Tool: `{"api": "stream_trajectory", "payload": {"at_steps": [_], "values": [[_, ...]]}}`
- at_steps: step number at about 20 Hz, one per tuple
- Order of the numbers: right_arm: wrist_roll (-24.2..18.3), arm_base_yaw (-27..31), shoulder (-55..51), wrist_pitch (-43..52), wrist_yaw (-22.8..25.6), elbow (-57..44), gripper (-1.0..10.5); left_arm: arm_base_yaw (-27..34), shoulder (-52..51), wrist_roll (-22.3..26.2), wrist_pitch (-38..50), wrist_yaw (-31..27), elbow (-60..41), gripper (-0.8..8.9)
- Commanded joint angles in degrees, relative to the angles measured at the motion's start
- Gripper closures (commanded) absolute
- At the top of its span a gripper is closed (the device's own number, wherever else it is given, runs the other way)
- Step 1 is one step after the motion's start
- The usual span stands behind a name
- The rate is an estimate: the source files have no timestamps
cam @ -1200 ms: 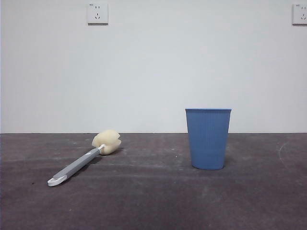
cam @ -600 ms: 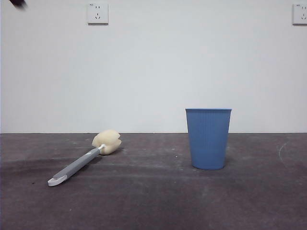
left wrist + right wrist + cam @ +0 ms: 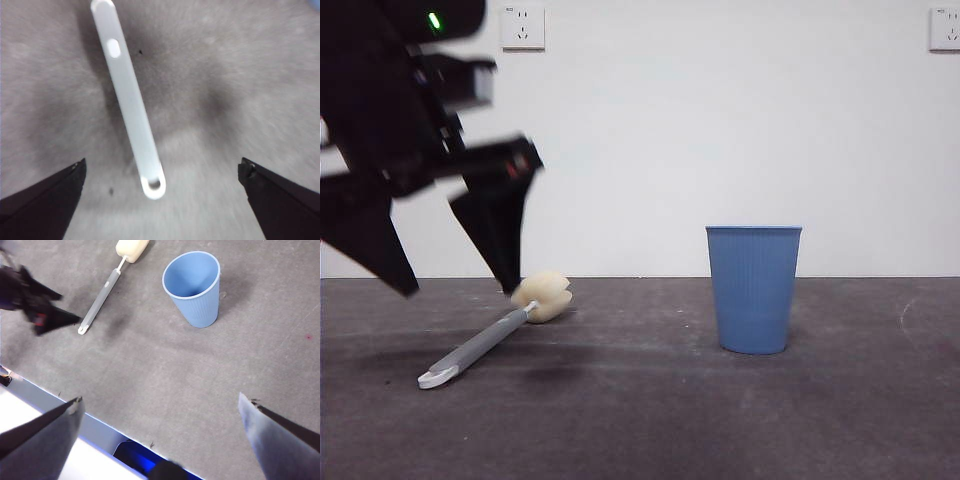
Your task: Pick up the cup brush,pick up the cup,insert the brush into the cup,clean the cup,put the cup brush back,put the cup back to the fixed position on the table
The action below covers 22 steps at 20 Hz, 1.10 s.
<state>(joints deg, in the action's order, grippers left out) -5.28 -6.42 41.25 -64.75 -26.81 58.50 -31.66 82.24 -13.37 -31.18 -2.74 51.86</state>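
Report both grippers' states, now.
Left gripper: open, empty, above the cup brush handle.
Right gripper: open, empty, held back from the cup.

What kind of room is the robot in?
Probably a lab or test room, not a kitchen: a bare white wall with power sockets, a plain dark table, and only a blue cup and a cup brush set out.

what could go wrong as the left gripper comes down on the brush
The left gripper is open and blurred with motion above the brush, which lies flat on the table. Coming down fast, a jaw might strike the slim handle and knock it aside rather than straddle it. The handle lies at a slant, so a poorly aligned close may pinch only its looped tip. The cup stands well clear; the right gripper waits, open.
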Motion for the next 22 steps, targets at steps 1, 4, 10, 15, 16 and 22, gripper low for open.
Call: {"api": "stream_trajectory", "payload": {"at_steps": [1,4,10,15,16,22], "values": [[0.33,-0.07,0.00,0.20,0.11,0.20,3.5,-0.13,3.39,-2.36,1.88,-1.68,-0.02,2.20],[0.33,-0.07,0.00,0.20,0.11,0.20,3.5,-0.13,7.15,-3.85,2.64,-3.32,-0.02,2.20],[0.35,-0.07,0.00,0.20,0.11,0.20,3.5,-0.24,8.44,-6.60,4.13,-6.21,-0.04,2.92],[0.37,-0.07,0.00,0.22,0.11,0.20,3.5,-0.57,8.79,-8.02,3.96,-6.05,-0.04,4.13],[0.37,-0.07,0.00,0.22,0.11,0.20,3.5,-0.57,8.79,-8.11,3.74,-6.03,-0.04,4.31],[0.55,-0.07,0.00,0.22,0.11,0.20,3.5,-0.72,10.58,-9.68,2.34,-4.92,-0.04,4.40]]}}
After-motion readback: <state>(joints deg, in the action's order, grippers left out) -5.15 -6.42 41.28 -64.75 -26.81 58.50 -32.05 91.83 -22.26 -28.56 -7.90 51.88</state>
